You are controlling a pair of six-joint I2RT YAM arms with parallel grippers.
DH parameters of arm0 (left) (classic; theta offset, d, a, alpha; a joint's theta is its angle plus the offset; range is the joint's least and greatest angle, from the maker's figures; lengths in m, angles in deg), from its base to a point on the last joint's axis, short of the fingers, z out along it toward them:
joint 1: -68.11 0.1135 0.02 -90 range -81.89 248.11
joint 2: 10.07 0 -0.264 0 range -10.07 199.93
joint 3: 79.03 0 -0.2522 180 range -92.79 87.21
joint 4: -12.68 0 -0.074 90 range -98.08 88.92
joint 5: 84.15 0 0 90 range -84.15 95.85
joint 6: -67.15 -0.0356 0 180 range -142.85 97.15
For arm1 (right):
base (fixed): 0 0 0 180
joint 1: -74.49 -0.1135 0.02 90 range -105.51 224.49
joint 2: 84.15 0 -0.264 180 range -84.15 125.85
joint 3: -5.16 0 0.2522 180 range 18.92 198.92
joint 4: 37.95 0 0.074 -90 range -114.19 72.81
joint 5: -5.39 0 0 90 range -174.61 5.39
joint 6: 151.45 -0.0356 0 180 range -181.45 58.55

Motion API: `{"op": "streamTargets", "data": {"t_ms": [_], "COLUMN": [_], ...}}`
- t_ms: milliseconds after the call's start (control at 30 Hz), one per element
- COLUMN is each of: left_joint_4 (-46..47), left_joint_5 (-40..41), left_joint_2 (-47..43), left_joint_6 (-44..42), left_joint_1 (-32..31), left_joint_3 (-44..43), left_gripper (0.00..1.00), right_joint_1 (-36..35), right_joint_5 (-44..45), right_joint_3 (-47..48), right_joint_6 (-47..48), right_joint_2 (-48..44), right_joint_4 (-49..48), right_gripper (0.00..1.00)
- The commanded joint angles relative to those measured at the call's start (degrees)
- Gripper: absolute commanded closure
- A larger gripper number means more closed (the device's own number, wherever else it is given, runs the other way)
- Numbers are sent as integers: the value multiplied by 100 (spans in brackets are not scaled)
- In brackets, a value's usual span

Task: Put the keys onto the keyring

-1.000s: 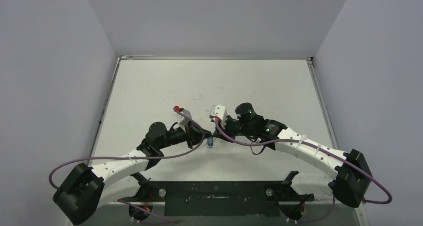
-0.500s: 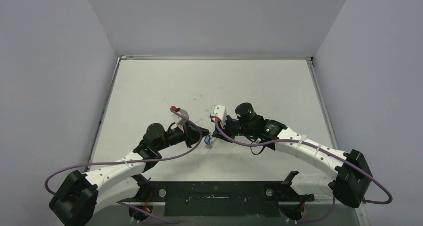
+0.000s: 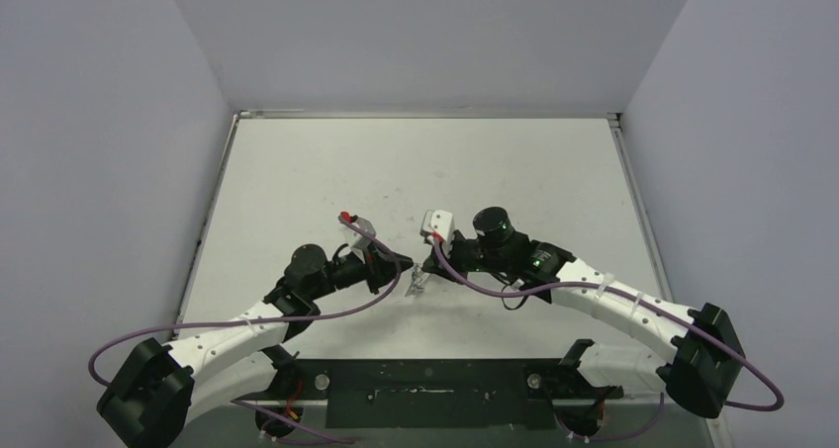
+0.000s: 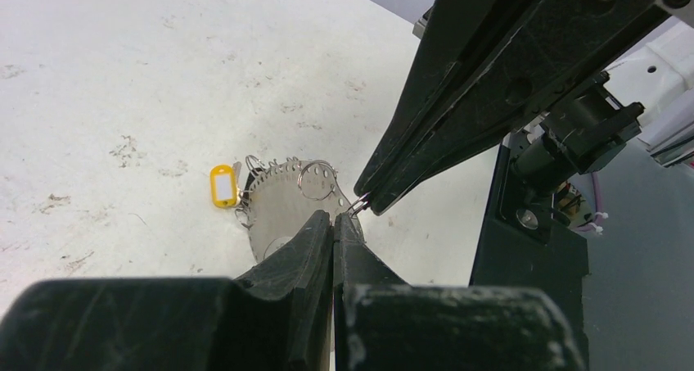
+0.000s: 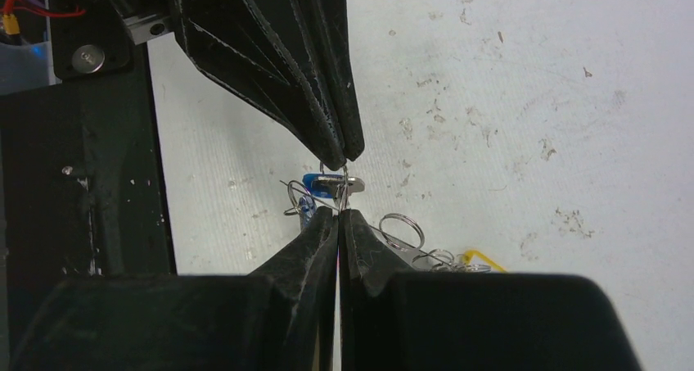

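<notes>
Both grippers meet tip to tip over the table's near middle. In the left wrist view my left gripper (image 4: 334, 220) is shut on a silvery metal keyring (image 4: 282, 203) that fans out ahead of it. The right gripper's fingertips (image 4: 370, 201) pinch a thin wire at its edge. A yellow tag (image 4: 222, 185) and a small split ring (image 4: 317, 178) lie by it. In the right wrist view my right gripper (image 5: 338, 214) is shut on a thin upright metal wire (image 5: 344, 192), and the left fingertips (image 5: 344, 154) touch its top. A blue-headed key (image 5: 317, 183) hangs beside it.
Loose split rings (image 5: 402, 228) and the yellow tag (image 5: 483, 260) lie right of my right fingers. The black base plate (image 3: 425, 389) runs along the near edge. Purple cables (image 3: 297, 314) loop from both arms. The white table (image 3: 416, 171) has grey walls on three sides.
The left arm has drawn back and to the left a little. The right gripper has risen slightly. The key bundle between the tips now shows silvery instead of blue.
</notes>
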Motion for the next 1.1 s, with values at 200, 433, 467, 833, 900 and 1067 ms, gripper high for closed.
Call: {"op": "streamTargets", "data": {"t_ms": [200, 433, 467, 833, 900, 1067], "left_joint_4": [-45, 90, 53, 442, 498, 735], "left_joint_5": [-124, -378, -441, -985, -894, -470], "left_joint_2": [-42, -573, -666, -865, -761, -599], "left_joint_6": [-627, -1346, -1493, -2368, -2361, -2187], "left_joint_1": [-13, -66, -80, -271, -309, -373], "left_joint_3": [-19, 159, 179, 340, 295, 239], "left_gripper": [92, 40, 39, 54, 57, 59], "right_joint_1": [11, 126, 165, 513, 514, 522], "right_joint_5": [-509, -804, -876, -1507, -1553, -1604], "right_joint_3": [-104, -288, -333, -647, -638, -642], "right_joint_6": [-307, -446, -455, -971, -995, -1003], "right_joint_2": [-329, -455, -494, -617, -597, -596], "right_joint_4": [-909, -1316, -1388, -2236, -2254, -2263], "right_gripper": [100, 100, 100, 100, 100, 100]}}
